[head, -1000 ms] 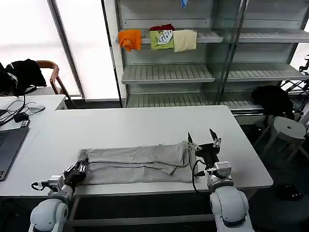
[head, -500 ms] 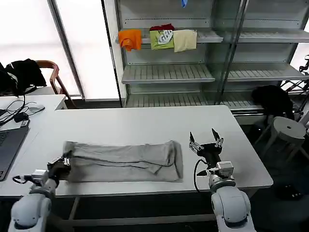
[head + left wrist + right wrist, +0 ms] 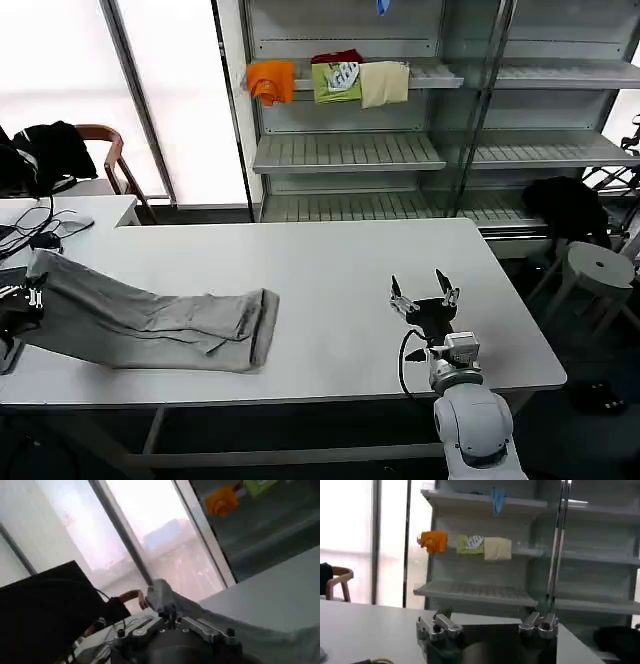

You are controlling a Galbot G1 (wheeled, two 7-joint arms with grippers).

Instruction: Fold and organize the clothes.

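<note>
White table (image 3: 330,270) below steel shelving: a folded grey shirt (image 3: 160,320) is held by one end in the closed left pincer (image 3: 22,300) at the table's far left edge, that end raised and the rest lying on the surface. The right pincer (image 3: 424,297) is held wide open and empty, well apart. The folds could be undone or the shirt dragged off the edge if the pull is carried further.

- A light grey fabric garment (image 3: 150,315), folded lengthwise into a long narrow band, lies on the white tabletop (image 3: 330,270) toward its left front.
- Its right end rests flat, doubled over with a thick rounded fold.
- Its left end rises off the surface, lifted at the tabletop's left edge, pinched in the left claw (image 3: 30,297).
</note>
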